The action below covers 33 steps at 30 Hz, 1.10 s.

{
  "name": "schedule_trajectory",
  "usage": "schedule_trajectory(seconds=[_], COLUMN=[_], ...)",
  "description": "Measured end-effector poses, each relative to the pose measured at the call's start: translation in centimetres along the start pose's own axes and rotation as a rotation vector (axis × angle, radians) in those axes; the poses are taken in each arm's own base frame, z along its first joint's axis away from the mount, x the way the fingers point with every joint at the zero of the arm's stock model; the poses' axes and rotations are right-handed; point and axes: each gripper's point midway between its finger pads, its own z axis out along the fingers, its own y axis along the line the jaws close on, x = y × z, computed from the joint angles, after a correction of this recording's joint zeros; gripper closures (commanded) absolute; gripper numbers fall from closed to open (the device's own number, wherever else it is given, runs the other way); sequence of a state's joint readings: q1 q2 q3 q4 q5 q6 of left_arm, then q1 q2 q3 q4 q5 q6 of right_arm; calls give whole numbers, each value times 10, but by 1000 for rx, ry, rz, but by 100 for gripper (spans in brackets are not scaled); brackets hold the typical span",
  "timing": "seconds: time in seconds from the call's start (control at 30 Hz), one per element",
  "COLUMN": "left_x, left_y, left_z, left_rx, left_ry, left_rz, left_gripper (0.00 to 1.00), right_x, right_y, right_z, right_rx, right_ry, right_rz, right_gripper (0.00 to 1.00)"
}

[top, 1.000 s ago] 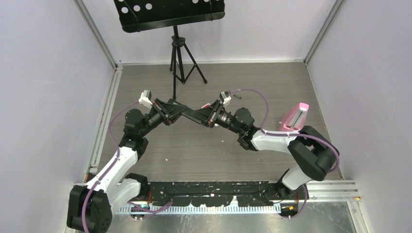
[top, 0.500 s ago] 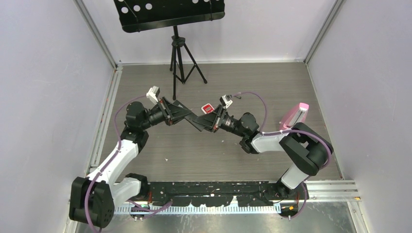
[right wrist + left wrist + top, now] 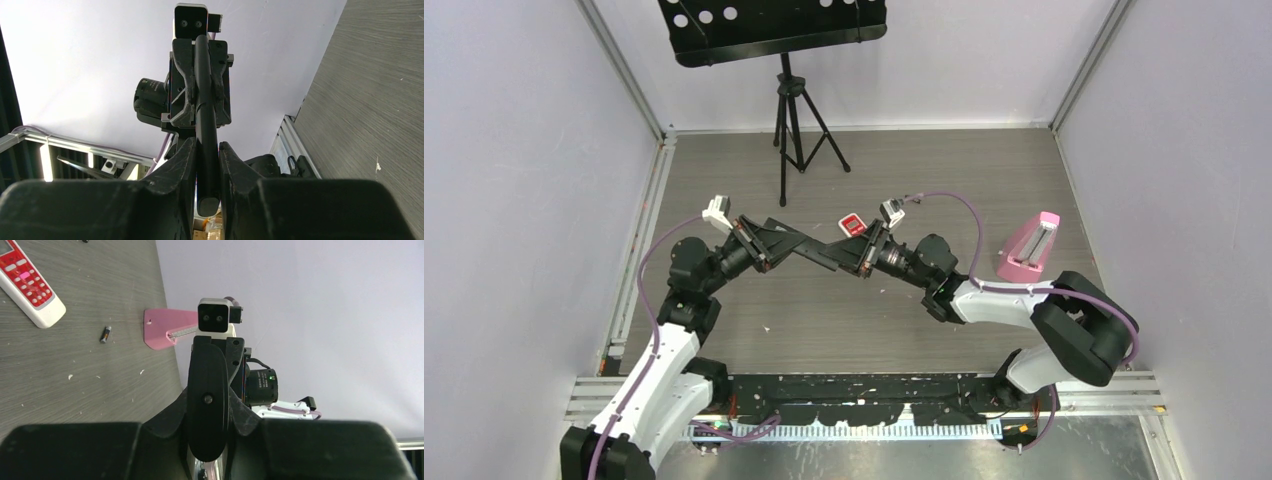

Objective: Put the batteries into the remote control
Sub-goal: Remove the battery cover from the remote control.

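From above, the left gripper [image 3: 789, 240] and right gripper [image 3: 842, 252] hold a black remote [image 3: 816, 250] mid-frame, probably getting it open; in the left wrist view, tight jaws squeeze it, with a battery [image 3: 105, 334] on the table [image 3: 100, 385] at the left, to fetch next; in the right wrist view, narrow jaws pinch its thin edge.
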<state>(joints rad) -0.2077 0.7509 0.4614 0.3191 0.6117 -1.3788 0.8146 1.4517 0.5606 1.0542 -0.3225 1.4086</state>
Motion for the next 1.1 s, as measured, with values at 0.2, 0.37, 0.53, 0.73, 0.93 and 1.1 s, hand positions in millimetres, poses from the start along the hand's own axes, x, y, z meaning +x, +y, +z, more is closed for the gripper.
schedule_trajectory(seconds=[0.2,0.37,0.53,0.73,0.93,1.1], left_x=[1,5,-1,-81,-86,-83], left_y=[10,13,17,9,21,43], left_z=[0,2,4,-2,3,0], left_rx=[-25,-33,-43,-13,-46,-128], left_ry=[-1,15,-10,-356,-365,-365], left_rz=[-26,-53,-54,-11,-18,10], left_gripper=[100,100,100,100,100,100], right_x=[1,-2,-11,-16,-21,-29], right_y=[-7,-8,-14,-64,-72,-75], right_z=[-4,-13,-30,-58,-52,-49], right_rx=[21,48,72,245,342,386], right_ry=[6,2,-16,-13,-11,-38], right_rz=[-18,-40,-65,-54,-35,-37], right_gripper=[84,86,92,88,81,81])
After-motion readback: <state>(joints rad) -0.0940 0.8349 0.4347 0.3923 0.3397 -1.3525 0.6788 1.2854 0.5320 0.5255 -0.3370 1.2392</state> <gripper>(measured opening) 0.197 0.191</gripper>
